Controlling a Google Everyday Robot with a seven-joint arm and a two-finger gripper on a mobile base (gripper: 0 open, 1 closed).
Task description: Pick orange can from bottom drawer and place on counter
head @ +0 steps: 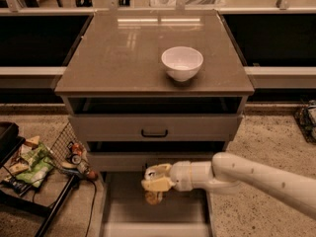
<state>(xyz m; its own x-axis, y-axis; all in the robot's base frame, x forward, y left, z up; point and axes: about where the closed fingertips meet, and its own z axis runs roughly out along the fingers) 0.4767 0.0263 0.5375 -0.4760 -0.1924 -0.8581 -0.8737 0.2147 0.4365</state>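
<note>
Gripper [155, 183] low over bottom drawer [168, 212], fingers closed around orange can [152, 198]. I fear can clips middle drawer [113, 162] front on lift and slips out; on counter [123, 58], might bump white bowl [182, 62].
</note>
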